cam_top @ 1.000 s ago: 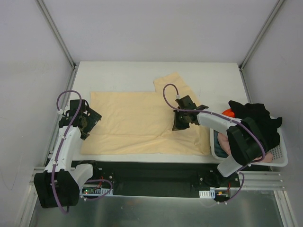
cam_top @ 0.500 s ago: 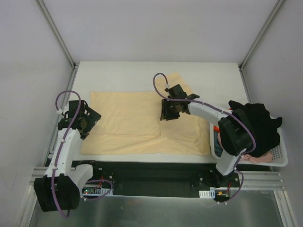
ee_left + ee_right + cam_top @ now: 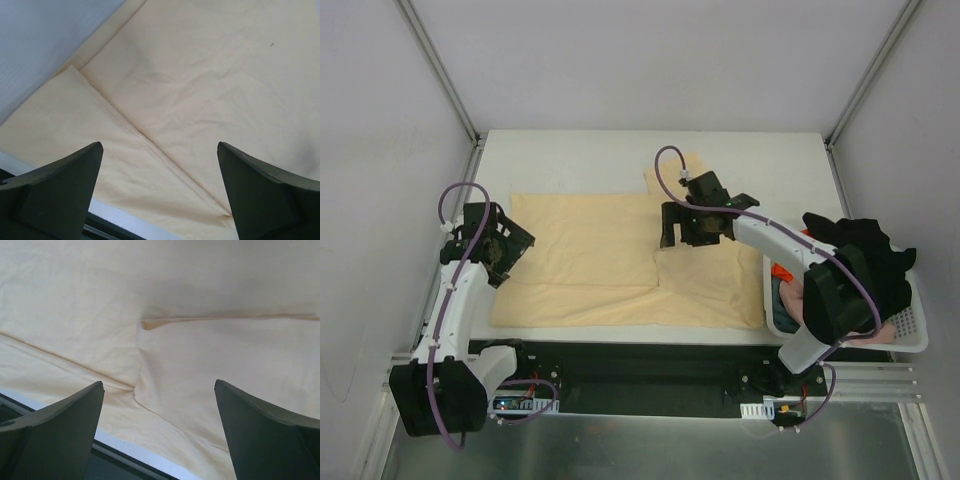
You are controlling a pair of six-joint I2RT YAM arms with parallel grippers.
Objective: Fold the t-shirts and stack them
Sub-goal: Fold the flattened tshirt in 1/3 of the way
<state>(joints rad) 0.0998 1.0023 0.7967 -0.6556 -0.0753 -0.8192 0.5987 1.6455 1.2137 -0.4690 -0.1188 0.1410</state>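
Top external shows me the peach shirt (image 3: 590, 260) spread flat across the table (image 3: 580, 160), long side along the near edge, with a sleeve (image 3: 685, 172) poking out on the far side. My left gripper (image 3: 508, 248) sits over the shirt's left edge. My right gripper (image 3: 670, 226) hangs over the cloth right of centre, just on the near side of that sleeve. On the left wrist view both fingers (image 3: 55, 195) stand wide apart with nothing between them, only peach cloth below, crossed by a diagonal seam or fold line. The right wrist view reads the same: jaws spread wide and empty, above a spot where a flap (image 3: 225, 365) of the shirt lies doubled over the layer beneath, its edge ending in a small corner. Neither claw touches the cloth. At the table's right a white basket (image 3: 912, 338) holds the rest: a black shirt (image 3: 865, 255) heaped on top and spilling over the rim, an orange shirt (image 3: 780, 272) peeking out at the left wall, and pinkish cloth (image 3: 892, 328) by the near rim.
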